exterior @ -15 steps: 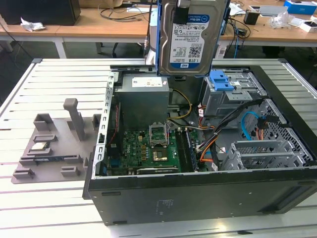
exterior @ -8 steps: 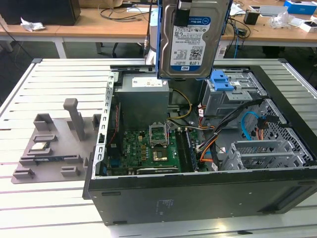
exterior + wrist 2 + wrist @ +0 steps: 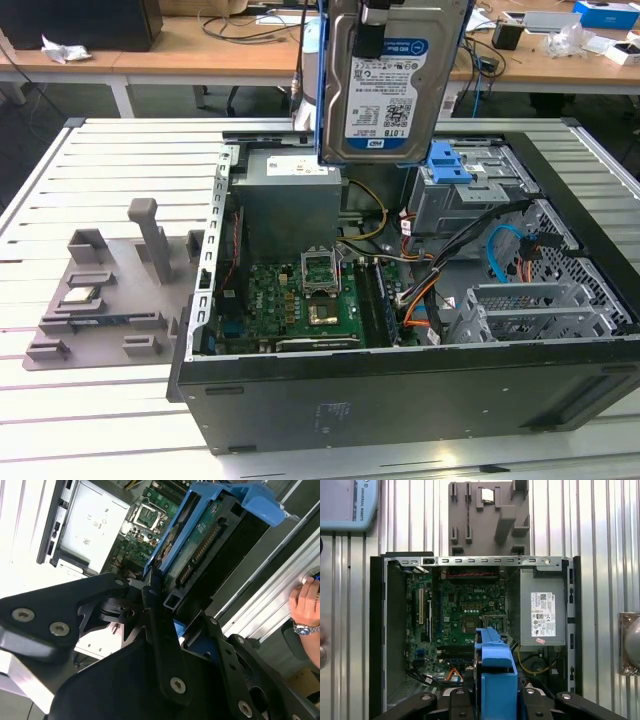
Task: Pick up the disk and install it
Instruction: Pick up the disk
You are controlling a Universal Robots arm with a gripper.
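The disk, a silver drive with a white-and-blue label in a blue bracket, hangs upright in the air above the open computer case. It hovers to the side of the grey power supply and beside the drive cage with a blue latch. My gripper is shut on the disk's upper end. In the second wrist view the black fingers clamp the disk by its blue frame. In the first wrist view the disk's blue edge points down at the motherboard.
A grey fixture plate with a small silver chip lies on the slatted table at the exterior view's left. Cables run across the case interior. A person's hand with a wristwatch rests at the table edge. A pendant lies nearby.
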